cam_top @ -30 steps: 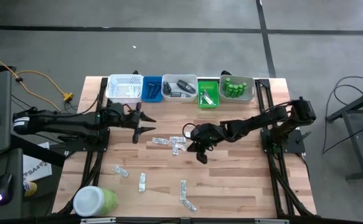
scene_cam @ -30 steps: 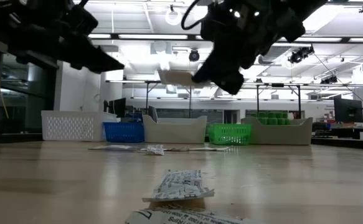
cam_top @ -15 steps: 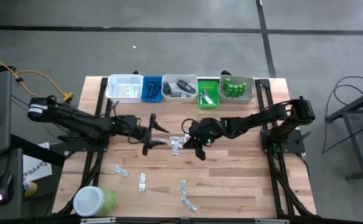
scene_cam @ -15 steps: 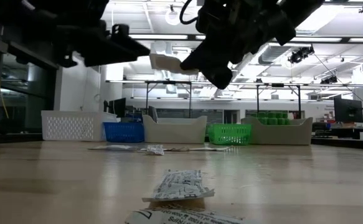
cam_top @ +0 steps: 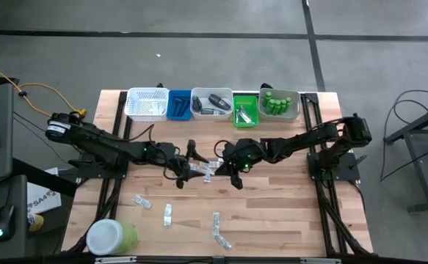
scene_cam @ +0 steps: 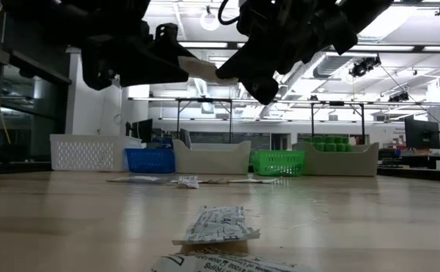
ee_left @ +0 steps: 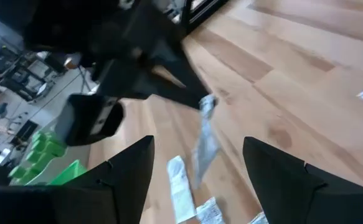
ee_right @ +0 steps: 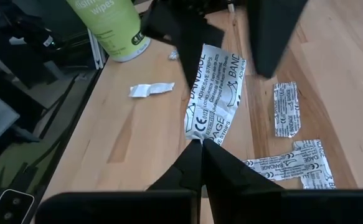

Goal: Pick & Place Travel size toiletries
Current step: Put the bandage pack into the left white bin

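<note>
I had right gripper (ee_right: 201, 146) clamped on sachet (ee_right: 213, 96), left gripper (ee_left: 197, 162) open beside it; loose sachets (cam_top: 216, 229) remained, trays (cam_top: 212, 110) part-filled.

Both arms are matt black, jointed links with black cables looped alongside, each ending in two tapering dark fingers (ee_left: 122, 180); the left arm (cam_top: 96, 143) bears a white label.

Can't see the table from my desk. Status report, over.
Right gripper shut on bandage sachet, held above mid-table. Left gripper open, fingers either side of the sachet, not closed. More sachets loose below; nothing blocking.
</note>
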`<state>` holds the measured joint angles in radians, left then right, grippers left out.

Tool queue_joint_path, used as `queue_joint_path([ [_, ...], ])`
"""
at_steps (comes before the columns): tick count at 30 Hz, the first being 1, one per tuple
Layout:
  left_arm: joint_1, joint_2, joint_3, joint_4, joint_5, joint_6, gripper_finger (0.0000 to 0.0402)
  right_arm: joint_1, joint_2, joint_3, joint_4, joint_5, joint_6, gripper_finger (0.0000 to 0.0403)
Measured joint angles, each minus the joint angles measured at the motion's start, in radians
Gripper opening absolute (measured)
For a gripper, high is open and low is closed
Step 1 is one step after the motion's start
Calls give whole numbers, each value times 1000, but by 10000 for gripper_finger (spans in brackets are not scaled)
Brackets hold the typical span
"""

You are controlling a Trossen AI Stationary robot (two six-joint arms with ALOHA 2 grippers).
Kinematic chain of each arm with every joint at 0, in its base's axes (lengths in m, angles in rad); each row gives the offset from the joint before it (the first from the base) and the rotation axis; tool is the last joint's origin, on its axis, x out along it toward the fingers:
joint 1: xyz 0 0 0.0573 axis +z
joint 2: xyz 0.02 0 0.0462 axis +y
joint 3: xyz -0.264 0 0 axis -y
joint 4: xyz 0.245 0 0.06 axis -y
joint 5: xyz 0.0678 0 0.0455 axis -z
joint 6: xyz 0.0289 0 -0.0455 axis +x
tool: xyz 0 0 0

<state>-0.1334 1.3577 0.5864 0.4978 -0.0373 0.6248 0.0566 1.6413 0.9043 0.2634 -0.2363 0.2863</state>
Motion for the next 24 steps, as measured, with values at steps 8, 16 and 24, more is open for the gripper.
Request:
queue_joint_path([
  [8,-27,15,2,26,-8,0,189,0,0,0,2,1,-3,3],
  [16,-24,15,2,24,-44,-5,76,0,0,0,2,1,-3,3],
  [24,-24,15,2,5,-44,-5,7,0,-1,0,2,9,-3,3],
])
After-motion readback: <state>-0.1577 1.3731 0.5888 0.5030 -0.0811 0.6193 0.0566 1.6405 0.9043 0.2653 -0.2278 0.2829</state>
